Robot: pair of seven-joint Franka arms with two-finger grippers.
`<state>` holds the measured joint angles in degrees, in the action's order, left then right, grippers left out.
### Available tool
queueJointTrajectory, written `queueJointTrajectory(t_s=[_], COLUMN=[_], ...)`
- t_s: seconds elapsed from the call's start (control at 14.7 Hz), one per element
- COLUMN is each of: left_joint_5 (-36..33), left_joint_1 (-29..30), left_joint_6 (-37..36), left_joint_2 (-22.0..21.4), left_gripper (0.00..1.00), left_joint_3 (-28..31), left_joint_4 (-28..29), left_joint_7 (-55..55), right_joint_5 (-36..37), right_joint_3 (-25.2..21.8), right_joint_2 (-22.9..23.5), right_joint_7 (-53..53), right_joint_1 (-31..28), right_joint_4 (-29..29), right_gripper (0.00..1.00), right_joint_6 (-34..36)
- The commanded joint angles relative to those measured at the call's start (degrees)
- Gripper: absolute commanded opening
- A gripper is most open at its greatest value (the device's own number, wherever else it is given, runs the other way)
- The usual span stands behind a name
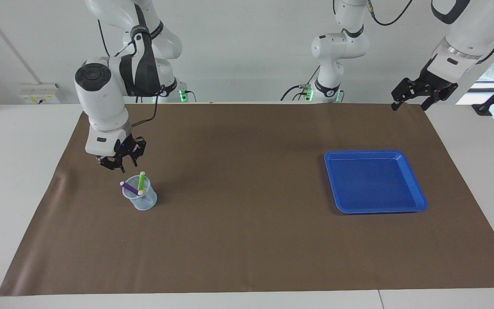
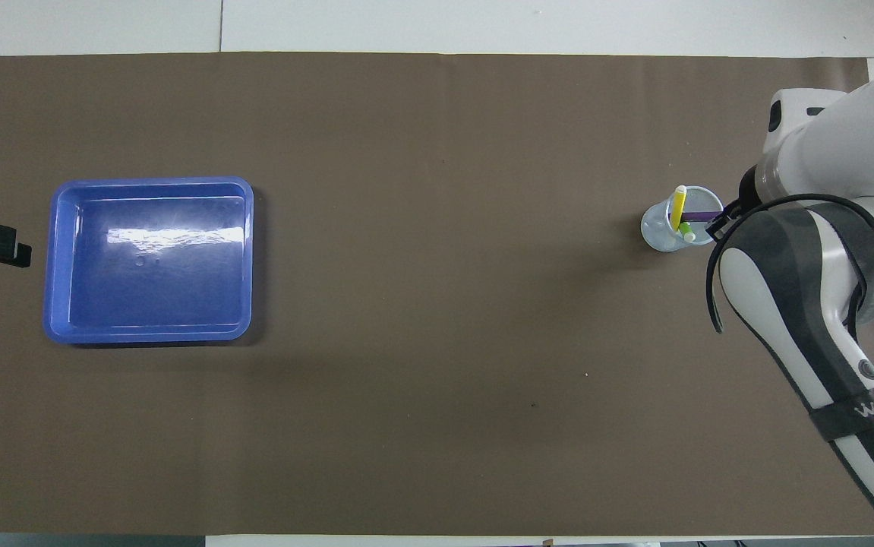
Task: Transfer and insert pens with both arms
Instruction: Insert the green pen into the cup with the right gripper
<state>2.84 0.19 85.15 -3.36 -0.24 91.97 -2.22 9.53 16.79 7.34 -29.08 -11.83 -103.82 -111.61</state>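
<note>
A clear cup [image 1: 146,201] [image 2: 657,232] stands on the brown mat toward the right arm's end. All three pens lean inside it: the green pen [image 1: 141,180] [image 2: 687,234], the purple pen [image 1: 128,188] [image 2: 698,216] and the yellow pen [image 1: 143,192] [image 2: 677,209]. Just above the cup hangs my right gripper [image 1: 121,163], open, with nothing between its fingers and clear of the pens. My left gripper [image 1: 410,102] is raised high over the mat's edge at the left arm's end, open and empty.
A blue tray [image 1: 371,180] [image 2: 148,258] with nothing in it lies on the mat toward the left arm's end. The brown mat [image 1: 247,240] covers most of the white table. The right arm's forearm hides the mat beside the cup in the overhead view.
</note>
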Motion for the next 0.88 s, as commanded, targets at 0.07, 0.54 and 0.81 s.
queueJointTrajectory(t_s=[0.07,0.54,0.81], left_joint_5=[-1.70,-2.40,-2.32], left_joint_1=[-0.54,0.34,0.34], left_joint_6=[0.02,1.24,2.57], left_joint_2=[-0.69,-1.21,-1.04], left_gripper=[1.00,1.00,1.00], left_joint_3=[-0.55,-1.87,-1.61], left_joint_4=[1.20,1.98,2.08], left_joint_7=[-0.60,-0.25,0.11], right_joint_5=[-2.94,-3.20,-3.37], right_joint_3=[0.61,-0.09,-0.62], right_joint_2=[-1.01,-2.32,-4.87], right_joint_7=[0.42,9.73,16.31], right_joint_1=[-0.30,-1.00,-1.26], right_joint_4=[7.90,20.76,20.41], right_gripper=[1.00,1.00,1.00], right_joint_6=[7.60,25.89,30.30])
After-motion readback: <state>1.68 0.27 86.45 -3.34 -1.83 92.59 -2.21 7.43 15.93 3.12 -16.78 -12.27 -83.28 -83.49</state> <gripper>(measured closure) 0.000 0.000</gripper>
